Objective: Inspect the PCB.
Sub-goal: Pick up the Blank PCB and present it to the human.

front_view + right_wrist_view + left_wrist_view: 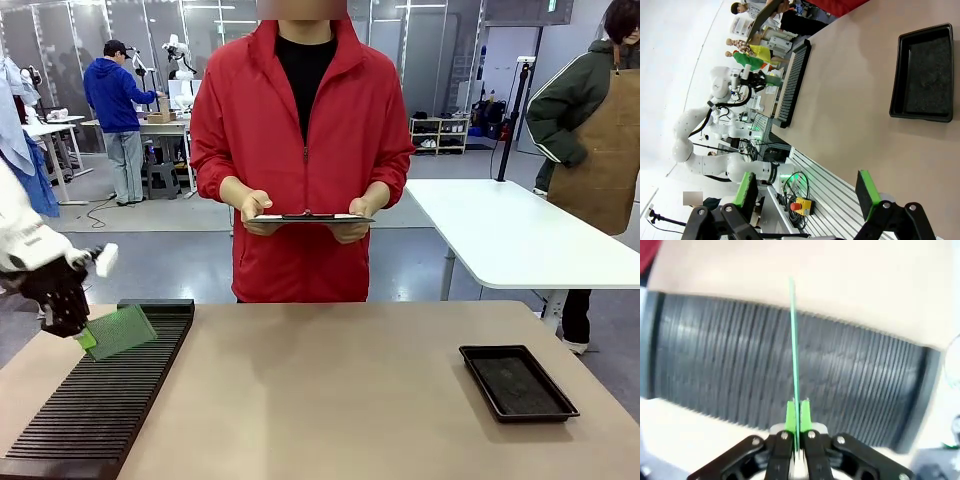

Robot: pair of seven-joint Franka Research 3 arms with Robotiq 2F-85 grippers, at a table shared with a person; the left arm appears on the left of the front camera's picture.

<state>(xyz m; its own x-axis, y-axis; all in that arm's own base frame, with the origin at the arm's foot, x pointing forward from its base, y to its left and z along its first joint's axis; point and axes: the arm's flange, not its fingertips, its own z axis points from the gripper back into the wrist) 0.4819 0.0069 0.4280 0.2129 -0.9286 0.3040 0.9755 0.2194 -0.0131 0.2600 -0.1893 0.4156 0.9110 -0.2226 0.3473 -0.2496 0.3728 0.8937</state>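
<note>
The PCB (121, 331) is a thin green board held tilted just above the slotted black rack (90, 410) at the table's left. My left gripper (83, 335) is shut on its lower left edge. In the left wrist view the PCB (793, 345) shows edge-on as a thin green line between the green pads (790, 416), over the rack's grooves (730, 360). My right gripper (807, 192) is open and holds nothing, high above the table. The far-off left arm with the PCB (774, 79) appears in the right wrist view.
A shallow black tray (518, 382) lies at the table's right, also the tray (925, 75) seen in the right wrist view. A person in a red jacket (300, 130) stands at the far side holding a dark clipboard (310, 218) in both hands. A white table (510, 235) stands behind right.
</note>
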